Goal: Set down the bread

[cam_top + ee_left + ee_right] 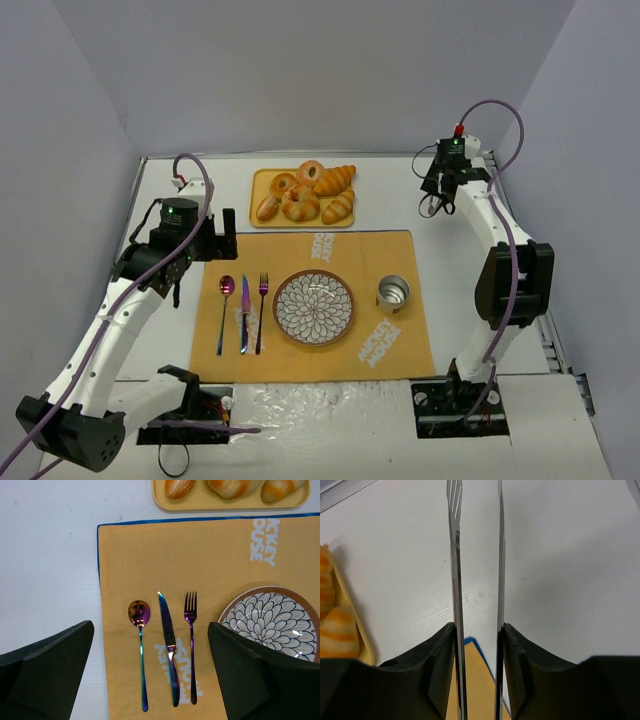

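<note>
The bread (pixel 338 208) is a small golden ridged roll lying at the front right of the yellow tray (pixel 258 178), beside several other pastries. Its striped end also shows in the right wrist view as the bread (pixel 337 632) at the left edge. My right gripper (pixel 437 192) hangs over the bare table right of the tray, shut on metal tongs (pixel 455 555) whose two blades stick out ahead of it and stand apart with nothing between them. My left gripper (pixel 215 240) is open above the cutlery, holding nothing. The patterned plate (pixel 313 307) sits in the middle of the orange placemat.
A spoon (pixel 139 615), knife (pixel 167 635) and fork (pixel 190 615) lie side by side on the placemat (pixel 210 555) left of the plate. A metal cup (pixel 392 293) stands right of the plate. A larger orange croissant (pixel 335 180) and ring pastries share the tray.
</note>
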{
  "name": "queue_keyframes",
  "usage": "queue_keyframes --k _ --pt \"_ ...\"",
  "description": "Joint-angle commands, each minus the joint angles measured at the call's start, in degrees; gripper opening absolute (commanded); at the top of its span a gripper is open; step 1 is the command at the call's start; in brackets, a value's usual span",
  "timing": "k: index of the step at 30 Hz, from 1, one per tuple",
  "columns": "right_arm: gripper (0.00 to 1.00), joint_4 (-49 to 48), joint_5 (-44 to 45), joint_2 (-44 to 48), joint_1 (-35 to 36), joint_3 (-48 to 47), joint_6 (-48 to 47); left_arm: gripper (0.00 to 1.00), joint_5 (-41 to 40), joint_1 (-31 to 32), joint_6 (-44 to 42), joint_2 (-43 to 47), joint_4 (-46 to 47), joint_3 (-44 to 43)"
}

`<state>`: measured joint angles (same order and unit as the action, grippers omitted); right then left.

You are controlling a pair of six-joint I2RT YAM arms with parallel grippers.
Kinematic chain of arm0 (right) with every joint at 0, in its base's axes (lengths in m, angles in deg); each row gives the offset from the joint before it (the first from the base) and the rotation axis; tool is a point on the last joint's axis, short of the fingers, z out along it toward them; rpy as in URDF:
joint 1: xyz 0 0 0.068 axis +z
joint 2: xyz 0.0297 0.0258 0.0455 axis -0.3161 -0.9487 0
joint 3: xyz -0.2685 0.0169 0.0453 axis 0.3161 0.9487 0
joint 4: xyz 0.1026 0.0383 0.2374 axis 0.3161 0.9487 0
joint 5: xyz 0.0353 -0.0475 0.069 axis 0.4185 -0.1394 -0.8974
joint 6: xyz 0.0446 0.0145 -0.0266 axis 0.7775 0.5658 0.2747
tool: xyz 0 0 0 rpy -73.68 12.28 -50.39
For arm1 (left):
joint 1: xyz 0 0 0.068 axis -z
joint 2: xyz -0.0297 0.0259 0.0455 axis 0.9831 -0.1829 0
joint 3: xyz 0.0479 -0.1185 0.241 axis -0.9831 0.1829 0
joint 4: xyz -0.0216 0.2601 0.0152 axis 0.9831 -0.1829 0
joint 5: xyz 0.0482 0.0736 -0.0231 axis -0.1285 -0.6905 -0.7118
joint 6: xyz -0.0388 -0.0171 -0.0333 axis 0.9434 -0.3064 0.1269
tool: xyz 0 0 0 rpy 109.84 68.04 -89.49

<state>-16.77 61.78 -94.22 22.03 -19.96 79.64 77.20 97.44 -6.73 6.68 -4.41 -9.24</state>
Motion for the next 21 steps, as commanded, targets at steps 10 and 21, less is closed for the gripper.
queue_keyframes --k 10,21 --pt "0.41 1.66 -0.35 16.83 9.4 9.95 -2.1 0.95 -0.6 0.22 0.23 0.53 2.51 -0.88" --pt "0.48 3.93 -4.76 23.28 16.88 13.14 -1.49 0.95 -0.95 0.22 0.14 0.62 2.25 -0.97"
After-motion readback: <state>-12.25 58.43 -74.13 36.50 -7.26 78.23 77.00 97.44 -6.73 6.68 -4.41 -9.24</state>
